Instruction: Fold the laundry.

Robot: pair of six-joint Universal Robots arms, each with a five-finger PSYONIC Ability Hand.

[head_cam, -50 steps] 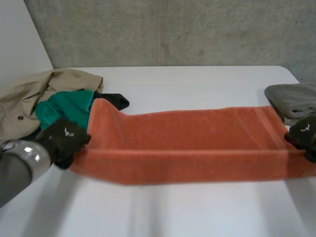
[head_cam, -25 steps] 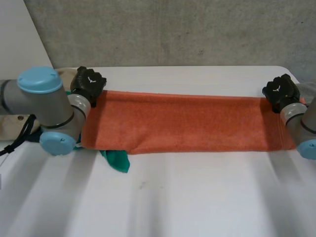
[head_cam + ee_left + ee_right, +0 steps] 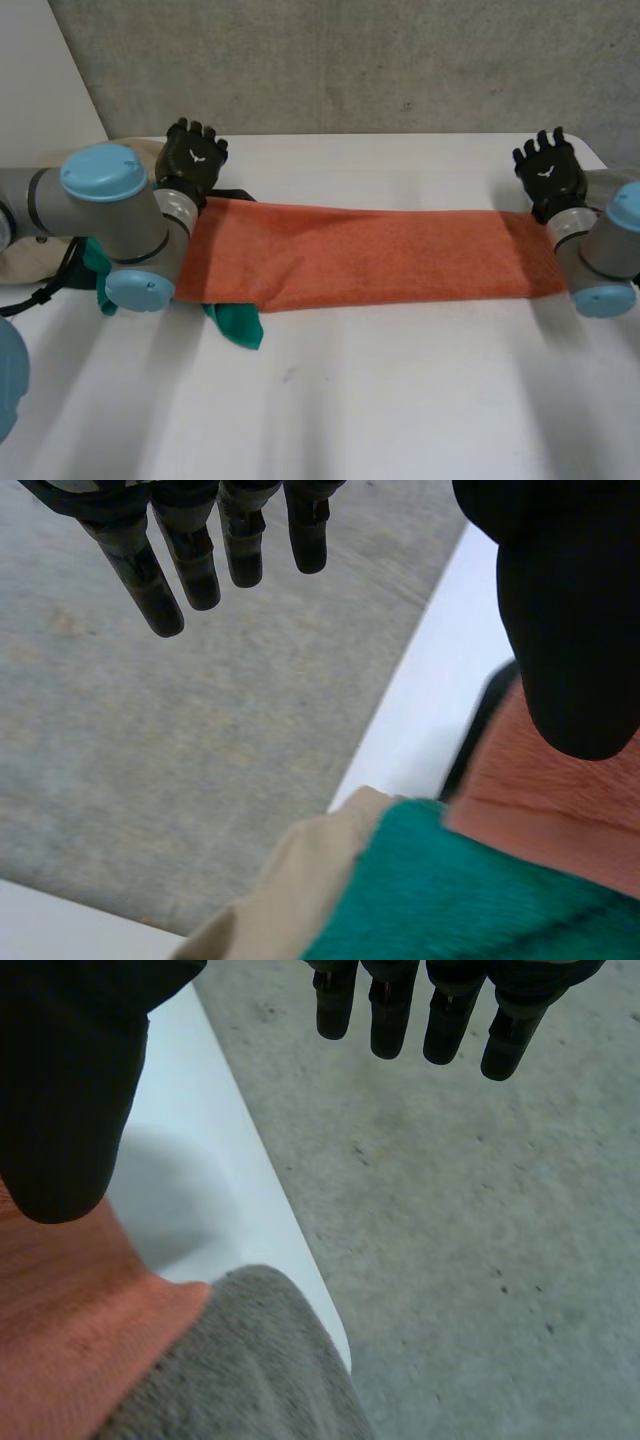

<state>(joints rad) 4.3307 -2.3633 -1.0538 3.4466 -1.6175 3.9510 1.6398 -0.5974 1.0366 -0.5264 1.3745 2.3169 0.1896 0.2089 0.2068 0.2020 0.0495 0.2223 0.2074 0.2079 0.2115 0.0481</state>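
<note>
An orange towel point(image 3: 370, 255) lies folded lengthwise as a long strip across the white table point(image 3: 380, 400). My left hand point(image 3: 193, 158) hovers above the strip's far left corner, fingers spread and straight, holding nothing. My right hand point(image 3: 546, 172) is raised over the far right corner, fingers likewise spread and empty. In the left wrist view the straight fingers point(image 3: 190, 565) and thumb point(image 3: 565, 630) stand apart above the towel point(image 3: 540, 810). The right wrist view shows fingers point(image 3: 440, 1015) and thumb point(image 3: 70, 1090) apart, with the towel's end point(image 3: 70, 1340) below.
A green garment point(image 3: 238, 322) pokes out from under the towel's left end, seen close in the left wrist view point(image 3: 470, 900). A beige garment point(image 3: 290, 880) and a black piece point(image 3: 480, 730) lie beside it. A grey towel point(image 3: 240, 1370) sits at the table's right edge.
Both hands carried the towel's near edge over to the far edge, folding it in half lengthwise. They have now let go and opened, lifting off the corners.
</note>
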